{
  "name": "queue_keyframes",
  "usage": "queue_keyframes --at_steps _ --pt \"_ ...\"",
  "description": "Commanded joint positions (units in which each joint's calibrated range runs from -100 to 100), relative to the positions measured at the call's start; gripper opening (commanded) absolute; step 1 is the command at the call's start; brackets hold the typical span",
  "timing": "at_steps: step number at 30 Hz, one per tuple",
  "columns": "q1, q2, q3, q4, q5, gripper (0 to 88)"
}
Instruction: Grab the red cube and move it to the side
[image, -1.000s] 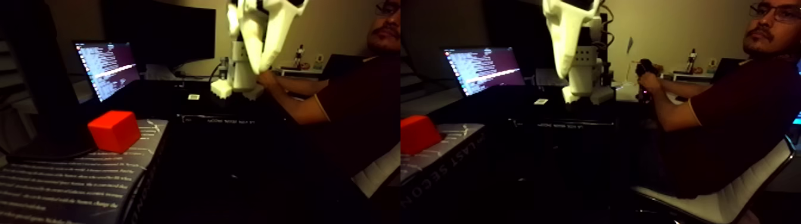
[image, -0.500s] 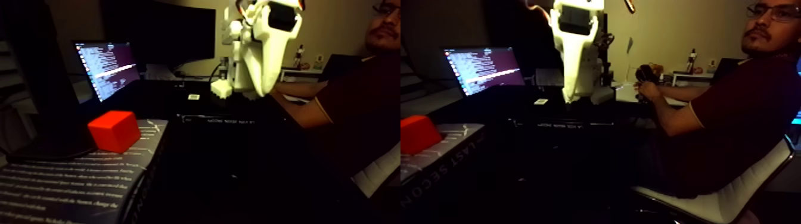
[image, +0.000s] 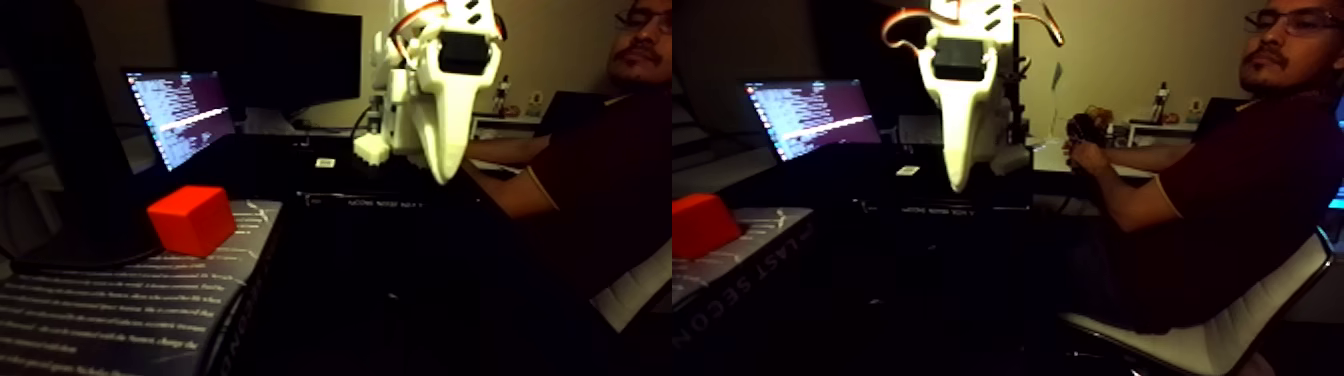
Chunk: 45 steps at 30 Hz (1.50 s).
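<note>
While hanging tip-down above the dark desk, white gripper (image: 447, 178) sits in upper middle of left half of the fixed view, again at (image: 958, 185) in right half. Tapers to a single point, so looks closed; can't tell for sure from this angle. Nothing gripped. Red cube (image: 192, 219) resting on a book (image: 120, 305) with white print at lower left, well apart from gripper; cut off at left edge of right half (image: 700, 224). Lit laptop screen (image: 180, 115) behind cube. Person (image: 1235, 190) seated at right, hand (image: 1082, 150) on a dark controller. Orange cable looping near arm top.
</note>
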<state>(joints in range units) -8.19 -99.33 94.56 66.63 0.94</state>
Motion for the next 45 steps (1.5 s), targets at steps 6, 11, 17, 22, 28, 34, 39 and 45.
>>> queue_keyframes --at_steps 6,11,17,22,28,34,39,45 --pt "0.11 -0.08 0.37 -0.75 -0.22 0.6" --pt "0.19 -0.08 0.37 -0.75 -0.11 0.6" --pt "0.28 -0.08 0.37 -0.75 -0.05 0.6" --pt "0.11 -0.08 0.37 -0.75 0.11 0.6" --pt "0.03 -0.08 0.37 -0.75 0.16 0.6" --pt "0.36 0.0 0.37 -0.75 0.16 0.6" --pt "0.36 0.0 0.37 -0.75 0.16 0.6" --pt "0.36 0.0 0.37 -0.75 0.16 0.6"
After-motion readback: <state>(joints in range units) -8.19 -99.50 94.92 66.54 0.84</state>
